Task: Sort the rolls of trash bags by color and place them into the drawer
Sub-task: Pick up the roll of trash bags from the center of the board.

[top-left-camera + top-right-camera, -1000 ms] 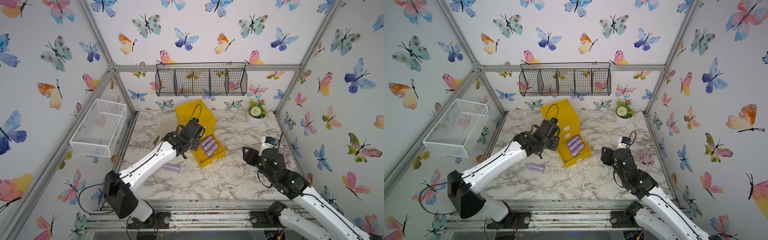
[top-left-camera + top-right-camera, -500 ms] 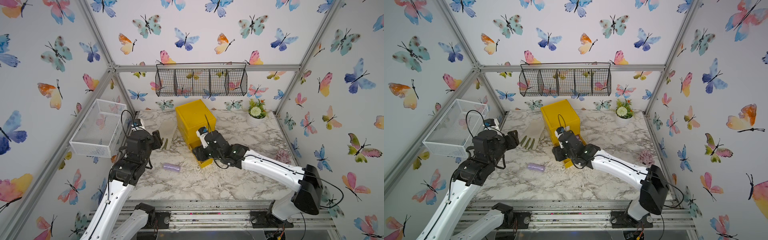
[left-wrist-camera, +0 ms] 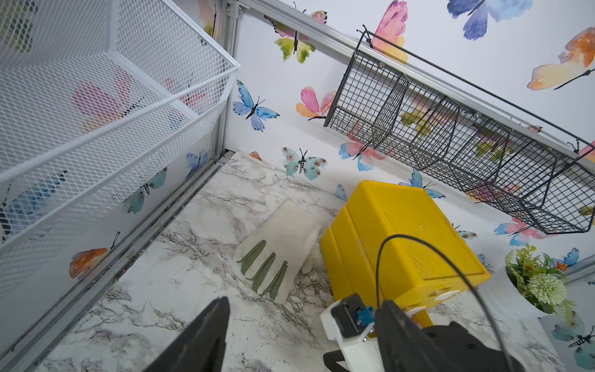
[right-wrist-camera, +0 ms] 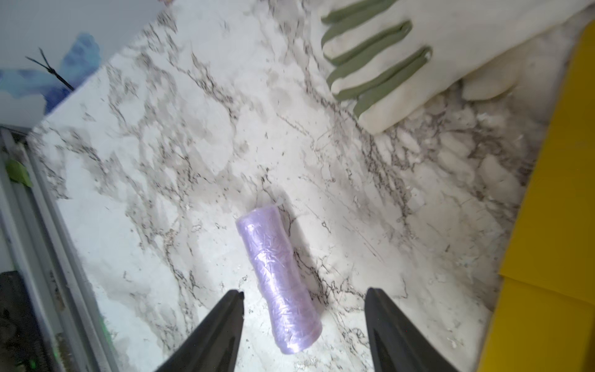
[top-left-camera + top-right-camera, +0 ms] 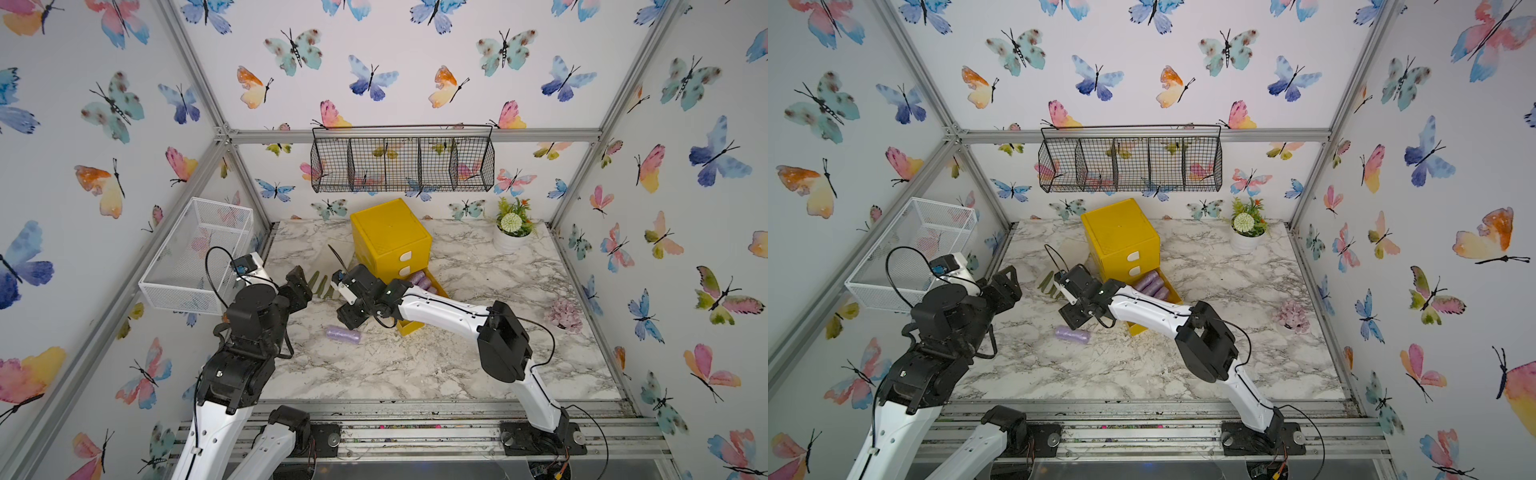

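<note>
**Progress.** The bottom drawer [image 5: 1139, 328] of the yellow cabinet [image 5: 388, 232] stands pulled out and already holds several lilac stored rolls [image 5: 1152, 282], packed side by side; the right forearm covers part of it, so no full count is possible. The two upper drawers are closed and their contents are hidden. One loose roll [image 4: 278, 280], also lilac, lies on the table [image 5: 415, 365]. No pink or green roll shows in any view. By this evidence the sorting is nearly done: what is left appears to be grasping this roll, setting it with its matching colour, and perhaps closing the drawer.

**Grippers.** The right gripper [image 4: 303, 291] hovers directly over the loose roll with its jaws apart. The roll's near end lies between the two fingers, and neither touches it. The open drawer lies just behind this gripper, under its forearm, and the glove [image 3: 280, 248] lies just ahead of it. The left gripper [image 3: 306, 301] is raised and well apart from the roll, its jaws spread and empty, and it points toward the glove.

**The roll.** It is a short cylinder of thin, crinkly, glossy film lying flat on its side. It is slightly waisted at mid-length, which suggests that it is soft and likely to give under the fingers.
</note>
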Robot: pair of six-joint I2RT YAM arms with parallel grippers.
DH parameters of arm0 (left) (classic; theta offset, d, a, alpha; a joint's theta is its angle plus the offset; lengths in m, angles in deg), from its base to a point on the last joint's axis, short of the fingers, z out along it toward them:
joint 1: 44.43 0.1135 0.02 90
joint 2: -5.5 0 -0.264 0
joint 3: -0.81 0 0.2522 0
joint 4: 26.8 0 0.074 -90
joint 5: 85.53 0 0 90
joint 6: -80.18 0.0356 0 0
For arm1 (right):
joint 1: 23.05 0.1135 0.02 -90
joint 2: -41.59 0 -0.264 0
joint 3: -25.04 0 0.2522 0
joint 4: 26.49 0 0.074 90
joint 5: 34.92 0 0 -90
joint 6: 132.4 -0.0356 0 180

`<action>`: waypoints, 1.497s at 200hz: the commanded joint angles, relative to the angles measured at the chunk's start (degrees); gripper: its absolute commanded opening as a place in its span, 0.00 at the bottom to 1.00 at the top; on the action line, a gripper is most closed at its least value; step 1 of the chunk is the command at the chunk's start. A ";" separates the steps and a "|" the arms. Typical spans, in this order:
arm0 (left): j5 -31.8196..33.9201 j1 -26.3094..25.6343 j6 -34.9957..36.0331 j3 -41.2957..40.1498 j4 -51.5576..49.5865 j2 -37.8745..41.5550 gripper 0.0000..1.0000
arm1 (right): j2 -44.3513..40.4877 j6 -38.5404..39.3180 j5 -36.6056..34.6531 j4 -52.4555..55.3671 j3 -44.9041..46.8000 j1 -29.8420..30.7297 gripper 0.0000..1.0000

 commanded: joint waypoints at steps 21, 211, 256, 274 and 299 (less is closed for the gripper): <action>0.69 0.47 -0.86 -1.01 0.60 0.27 0.78 | 4.95 3.16 3.72 6.53 -6.49 0.73 0.70; -1.57 0.47 -0.81 -1.99 0.58 -0.71 0.81 | 8.07 4.75 -0.73 6.27 -5.35 2.45 0.45; -1.31 0.47 -0.64 -1.81 0.25 -0.54 0.82 | 7.30 4.44 -1.02 6.27 -4.71 2.42 0.35; -1.15 0.47 -0.63 -1.77 -0.02 -0.44 0.82 | 4.91 4.25 -1.30 5.50 -3.47 2.48 0.30; -0.69 0.47 -0.63 -1.48 -0.19 -0.01 0.82 | -1.56 3.68 -1.37 4.31 -0.20 2.48 0.28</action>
